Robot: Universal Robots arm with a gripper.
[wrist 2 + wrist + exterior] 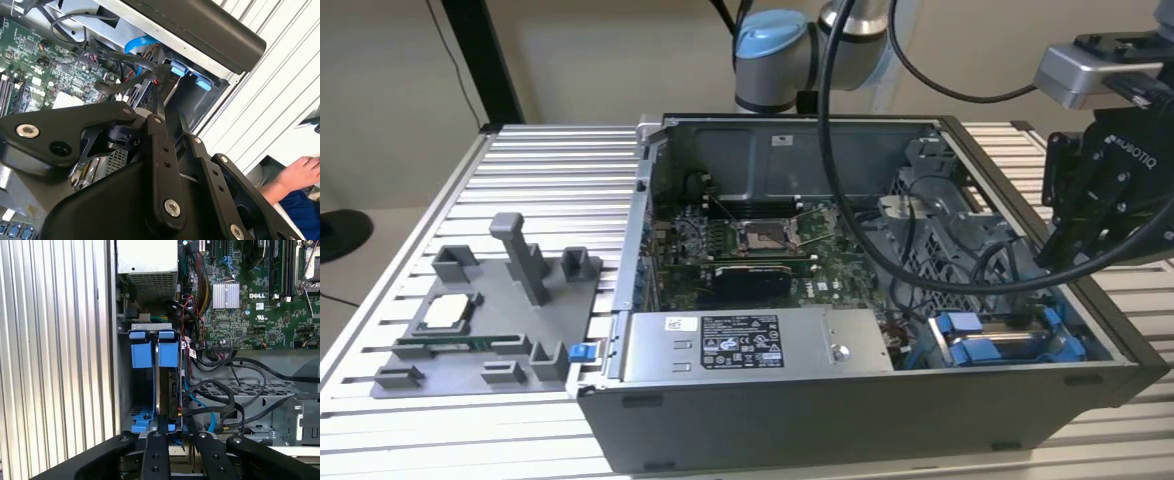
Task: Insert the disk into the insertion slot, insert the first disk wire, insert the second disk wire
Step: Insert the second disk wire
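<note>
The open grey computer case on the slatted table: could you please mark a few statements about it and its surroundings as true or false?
1. The grey labelled metal power-supply box sits to the exterior view's left of the grey drive bay with blue plastic tabs. True.
2. The grey metal computer case is closed. False: it is open, and the green motherboard shows inside.
3. The black gripper hangs over the grey plastic fixture on the slatted aluminium table. False: it hangs at the case's drive-bay end, on the exterior view's right.
4. A person's hand appears in the second wrist view. True.
</note>
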